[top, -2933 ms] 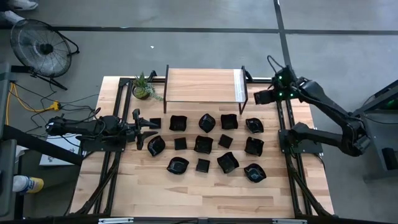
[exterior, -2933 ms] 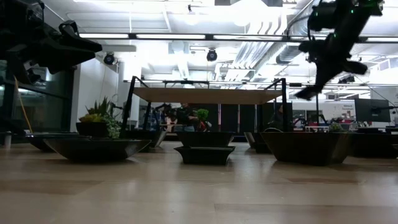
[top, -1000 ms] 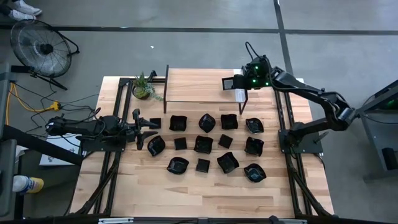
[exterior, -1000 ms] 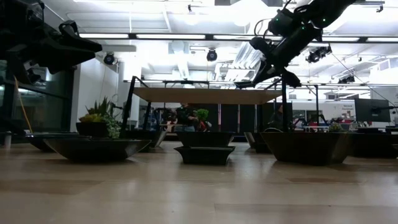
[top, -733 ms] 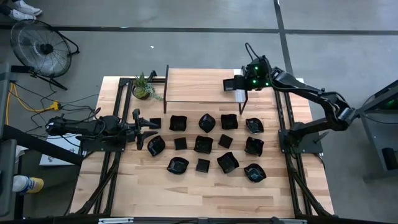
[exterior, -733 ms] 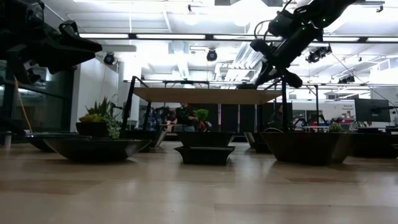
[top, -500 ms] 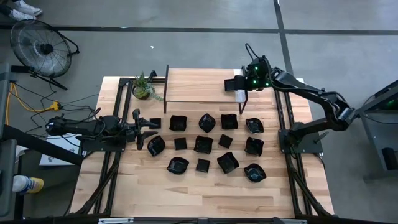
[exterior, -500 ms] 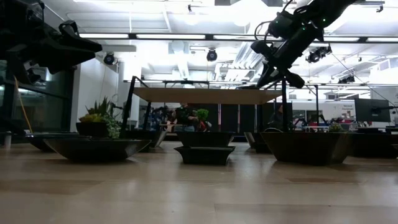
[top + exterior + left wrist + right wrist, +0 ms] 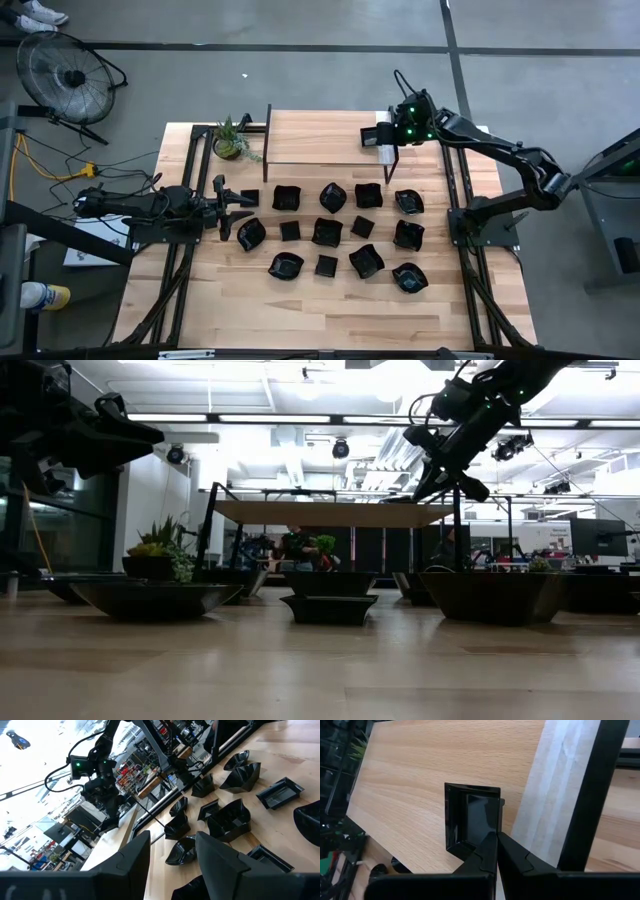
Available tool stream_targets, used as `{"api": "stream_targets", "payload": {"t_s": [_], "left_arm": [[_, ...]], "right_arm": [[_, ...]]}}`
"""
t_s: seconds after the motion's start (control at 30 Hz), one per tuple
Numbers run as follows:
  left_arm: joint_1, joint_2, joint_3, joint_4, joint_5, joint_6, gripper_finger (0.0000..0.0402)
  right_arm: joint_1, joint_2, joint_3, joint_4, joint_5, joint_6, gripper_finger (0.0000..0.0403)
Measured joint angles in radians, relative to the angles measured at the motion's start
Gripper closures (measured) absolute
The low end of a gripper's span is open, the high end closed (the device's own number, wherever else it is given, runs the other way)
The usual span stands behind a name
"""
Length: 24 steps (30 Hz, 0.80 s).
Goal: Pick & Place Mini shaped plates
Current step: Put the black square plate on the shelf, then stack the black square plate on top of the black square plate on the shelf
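Observation:
Several mini shaped plates (image 9: 340,228), glossy black, lie in three rows on the wooden table (image 9: 330,310). At the far side a wooden shelf (image 9: 320,138) stands on black legs. My right gripper (image 9: 380,138) hangs over the shelf's right part, slanting down, shut on one small square black plate (image 9: 470,815). In the low view the right gripper (image 9: 425,485) is just above the shelf board. My left gripper (image 9: 222,195) waits level at the table's left side, open, with nothing between its fingers (image 9: 135,865). My right gripper pinches the square plate's near rim (image 9: 490,836) between its two shut fingers. They come slanting down from the table's right side. The plate is tilted, its hollow toward the wrist camera. Whether its far edge touches the shelf board, I cannot tell.
A small green potted plant (image 9: 232,142) stands by the shelf's left end. The shelf's black right leg (image 9: 592,795) runs close beside my right gripper. A pale strip (image 9: 555,780) lies along the shelf's right end. A floor fan (image 9: 65,75) stands beyond the table's far left corner.
In the last second nothing has visibly moved. Shortly before that my right gripper went from beyond the shelf's right end toward the table's left, coming over the shelf's right part.

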Motion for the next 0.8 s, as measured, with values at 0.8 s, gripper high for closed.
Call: {"api": "stream_targets", "payload": {"t_s": [0.8], "left_arm": [[0.0, 0.0, 0.0, 0.0, 0.0, 0.0, 0.0247]], "right_arm": [[0.0, -0.002, 0.003, 0.021, -0.008, -0.063, 0.0285]]}}
